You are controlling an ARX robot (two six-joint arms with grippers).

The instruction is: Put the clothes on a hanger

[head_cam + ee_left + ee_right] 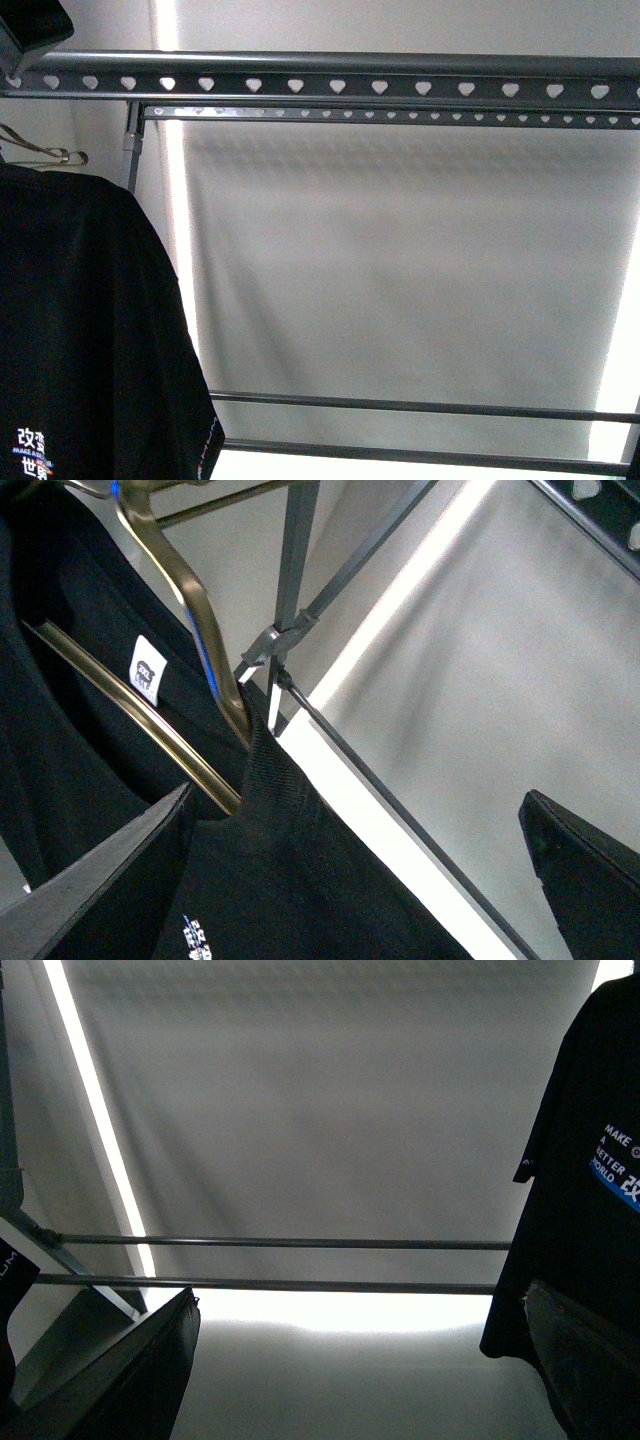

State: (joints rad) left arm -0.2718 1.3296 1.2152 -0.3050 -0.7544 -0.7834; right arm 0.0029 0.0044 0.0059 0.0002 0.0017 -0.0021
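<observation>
Currently the rail [330,85] spans 12 o'clock in the front view. The T-shirt [90,330] hangs at 8 o'clock, draped on the hanger [60,155]. Left gripper [345,880] and right gripper [350,1370] stand spread, holding nothing. Risk: hook seating is unseen; an arm brushing the cloth may unseat it.

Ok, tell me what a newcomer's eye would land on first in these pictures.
The black T-shirt with white lettering fills the lower left of the front view, hanging down. Across the top runs the grey rail punched with heart-shaped holes, against a pale backdrop. In the left wrist view the wire hanger shows inside the shirt's collar, beside a white label.
</observation>
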